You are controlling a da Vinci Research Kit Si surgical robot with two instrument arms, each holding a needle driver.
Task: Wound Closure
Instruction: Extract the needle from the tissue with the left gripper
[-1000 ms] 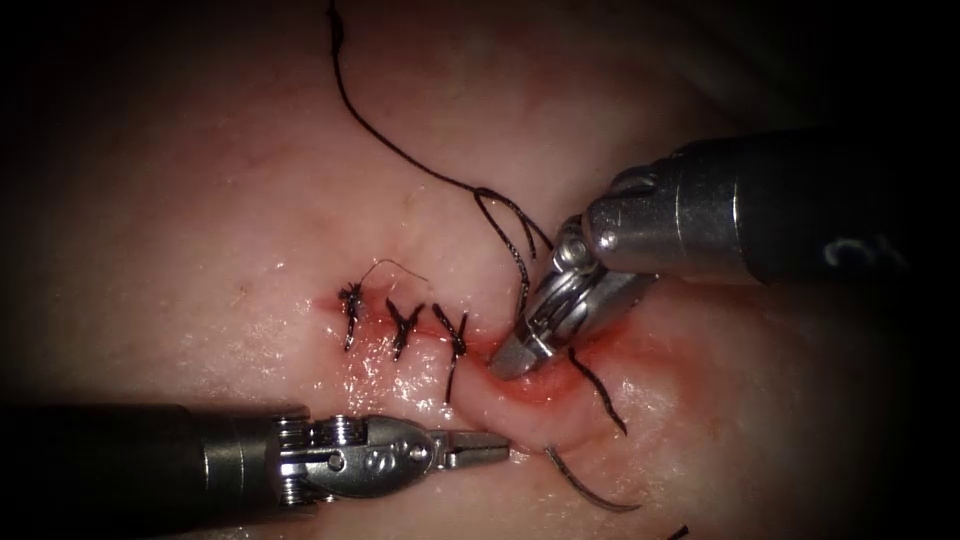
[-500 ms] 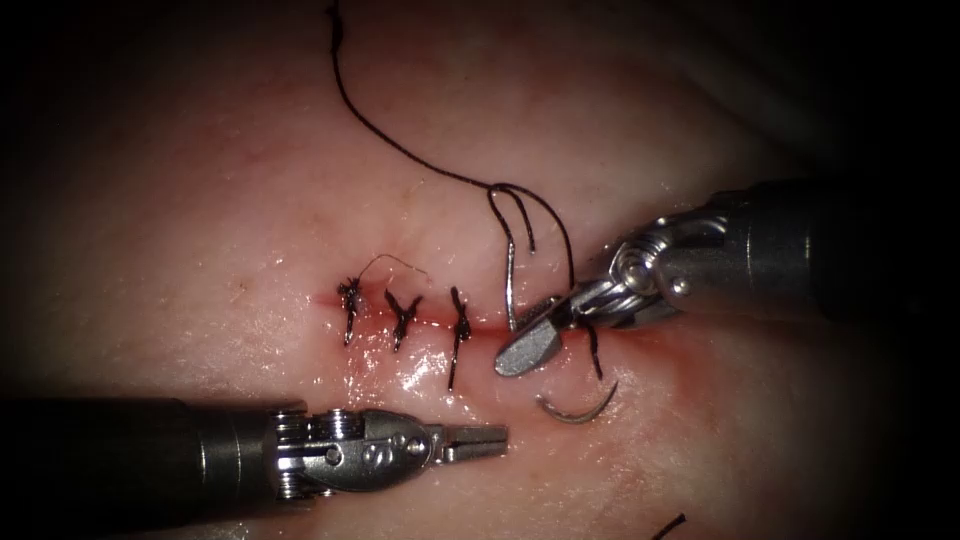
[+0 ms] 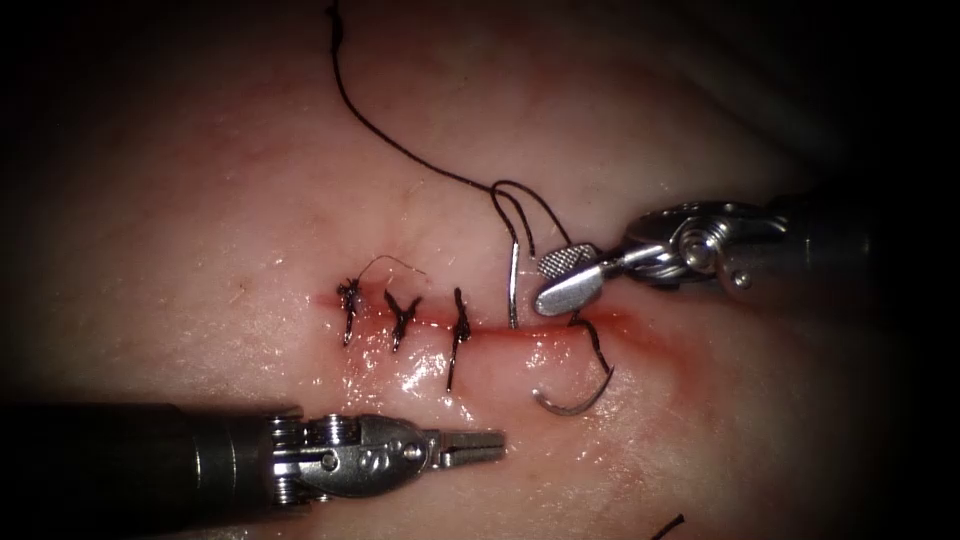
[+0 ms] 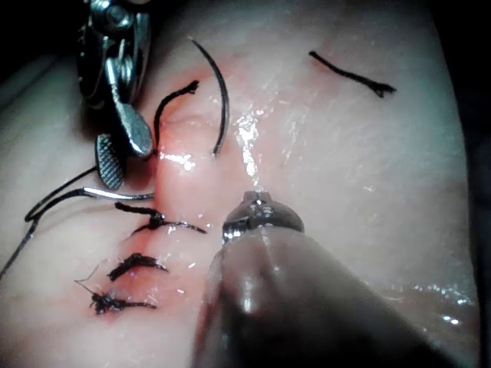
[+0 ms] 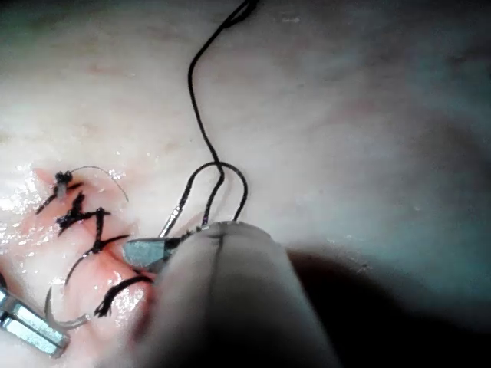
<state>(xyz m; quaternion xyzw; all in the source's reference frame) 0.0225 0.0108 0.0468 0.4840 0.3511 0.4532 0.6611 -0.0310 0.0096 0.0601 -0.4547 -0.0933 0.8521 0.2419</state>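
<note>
tissue [image 3: 200, 200]: pale, wet pork surface; at 9 and 10 o'clock of the cut it is bare and open, then falls to dark edges.

left tool [image 3: 470, 447]: lies at 7 o'clock of the cut, shaft level, tips pointing toward 3 o'clock. jaws closed together and grasping nothing. a strip of bare wet tissue separates it from the wound line.

stitches [image 3: 403, 318]: three dark tied stitches cross the left part of the cut, side by side, with short cut ends standing up.

cut [image 3: 540, 335]: a level red line; its right part is unstitched, with red fluid [image 3: 650, 340] pooled along it.

needle [image 3: 513, 285]: curved, passing through the tissue just right of the third stitch. its blunt end stands up at 12 o'clock of the cut; its pointed end [image 3: 570, 405] emerges at 6 o'clock and curves free above the surface. neither tool holds it.

thread [image 3: 400, 150]: runs from the needle's upper end in a loop, then away toward 11 o'clock; the loop lies beside the right tool's tips.

right tool [image 3: 562, 278]: enters from 3 o'clock, jaws parted and released, empty, just right of the needle's upper end.

cut end of thread [image 3: 670, 524]: lies loose at 5 o'clock, well apart.
</note>
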